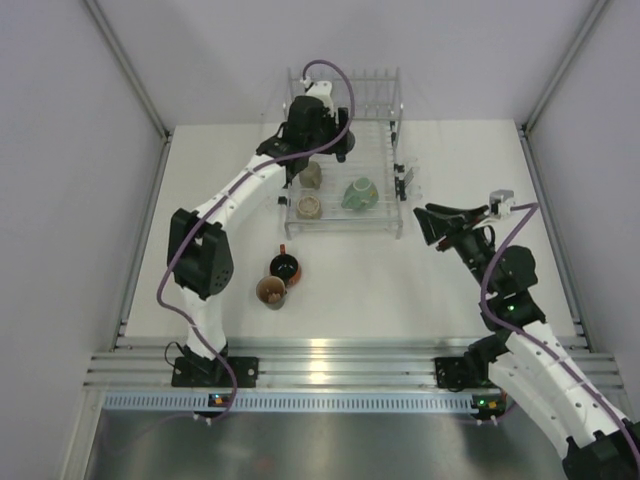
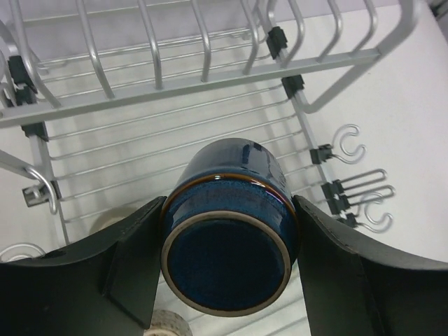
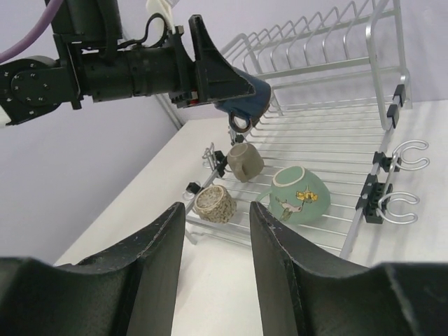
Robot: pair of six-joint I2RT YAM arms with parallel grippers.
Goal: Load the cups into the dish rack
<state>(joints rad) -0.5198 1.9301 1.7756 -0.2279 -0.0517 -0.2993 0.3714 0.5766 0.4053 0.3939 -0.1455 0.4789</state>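
The wire dish rack stands at the back of the table. My left gripper is shut on the dark blue mug and holds it bottom-up above the rack's floor, near the tines. The blue mug also shows in the right wrist view. Two beige mugs and the mint-green mug lie in the rack. The black mug and the orange-brown mug stand on the table in front of the rack. My right gripper is open and empty, right of the rack.
Wire hooks stick out from the rack's right side. Grey walls enclose the table on the left, back and right. A metal rail runs along the near edge by the arm bases.
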